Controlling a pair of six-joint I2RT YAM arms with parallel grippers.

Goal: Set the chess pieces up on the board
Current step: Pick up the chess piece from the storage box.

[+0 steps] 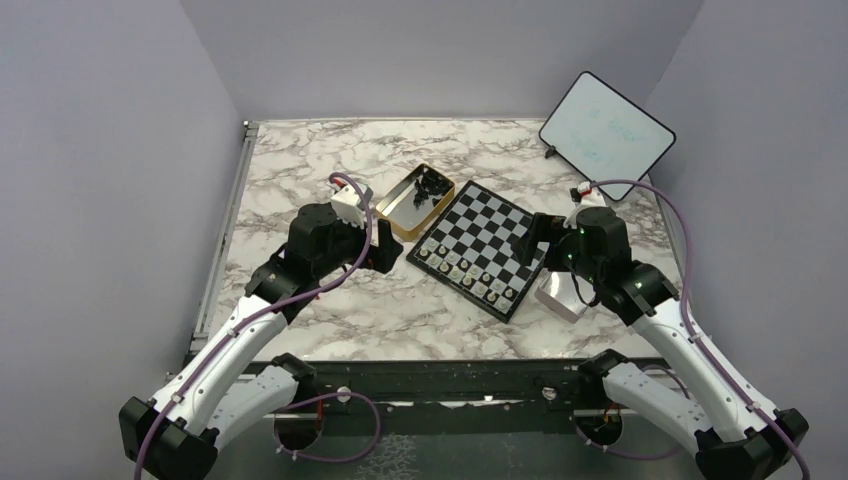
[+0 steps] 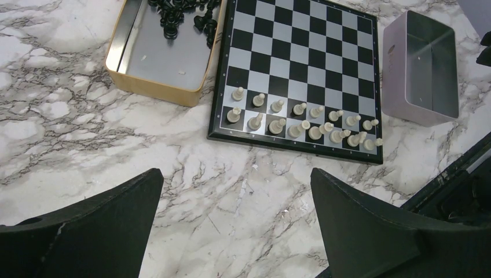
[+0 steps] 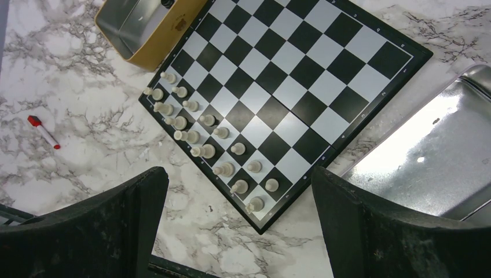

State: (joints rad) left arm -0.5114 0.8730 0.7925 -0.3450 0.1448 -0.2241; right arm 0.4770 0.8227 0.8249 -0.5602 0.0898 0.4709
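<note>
The left gripper [image 2: 236, 174] is spread wide over bare marble worktop [image 2: 69, 133], holding nothing. Its camera shows the black chess pieces [image 2: 185, 14] best: a shiny heap in the smooth gold tin [image 2: 156, 94], right beside the board [image 2: 301, 52]. Two rows of pale pieces [image 2: 301, 123] stand along the board's near edge; the other checks are bare. A silver tin [image 2: 399, 75] sits just right. The right gripper [image 3: 238, 174] is wide too, empty; its camera shows a red-tipped pen [image 3: 43, 132] the left one misses. Only the top view shows the white tablet [image 1: 607, 135].
</note>
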